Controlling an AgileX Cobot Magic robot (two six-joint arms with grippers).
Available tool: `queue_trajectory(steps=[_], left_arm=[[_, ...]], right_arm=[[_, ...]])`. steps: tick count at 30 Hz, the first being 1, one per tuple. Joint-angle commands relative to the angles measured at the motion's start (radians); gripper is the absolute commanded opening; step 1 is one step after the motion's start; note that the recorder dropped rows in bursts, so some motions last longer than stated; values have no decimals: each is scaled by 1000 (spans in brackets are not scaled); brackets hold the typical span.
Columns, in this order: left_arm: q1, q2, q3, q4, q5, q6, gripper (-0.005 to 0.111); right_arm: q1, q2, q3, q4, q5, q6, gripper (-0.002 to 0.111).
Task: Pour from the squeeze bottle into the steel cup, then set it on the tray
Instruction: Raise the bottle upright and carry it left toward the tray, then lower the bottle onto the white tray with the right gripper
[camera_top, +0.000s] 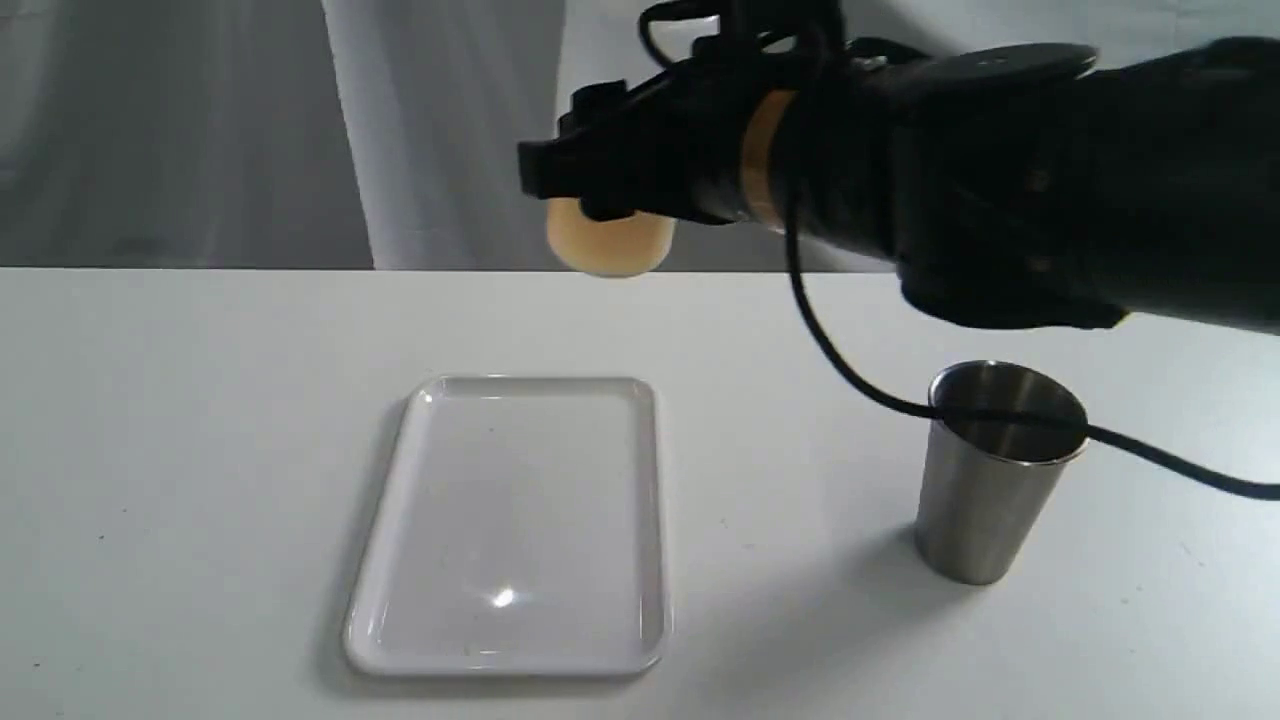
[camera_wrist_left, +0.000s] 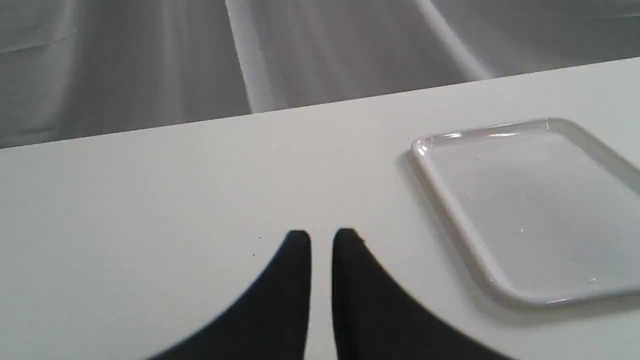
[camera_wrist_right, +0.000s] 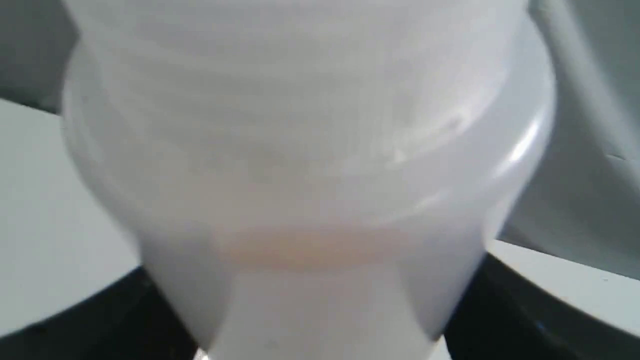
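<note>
My right gripper (camera_top: 600, 180) is shut on the squeeze bottle (camera_top: 610, 243), holding it in the air beyond the far end of the white tray (camera_top: 400, 520). Only the bottle's amber-filled bottom shows below the black fingers; its nozzle is hidden. In the right wrist view the whitish bottle (camera_wrist_right: 310, 165) fills the frame between the dark fingers (camera_wrist_right: 525, 310). The steel cup (camera_top: 990, 480) stands upright on the table to the right, under the right arm, with a black cable crossing its rim. My left gripper (camera_wrist_left: 321, 239) hovers low over bare table left of the tray (camera_wrist_left: 450, 200), fingers nearly together, holding nothing.
A white table (camera_top: 150, 450) carries everything. A grey and white curtain (camera_top: 300, 120) hangs behind its far edge. The right arm's black cable (camera_top: 830, 350) droops across the space between tray and cup.
</note>
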Motion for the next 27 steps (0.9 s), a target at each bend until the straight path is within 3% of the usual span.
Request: queue_trajectory(steps=[1,22,27], left_arm=[[-3,-5,4,3,-7,-2,8],[-3,-5,4,3,-7,-2,8],[-3,-5,4,3,-7,-2,8]], right_arm=[[21,42,-46,75,-60,-111,38],[30,259,-51,806,-228,-965,38],[30,294,-51,909,-241,-1078,38]])
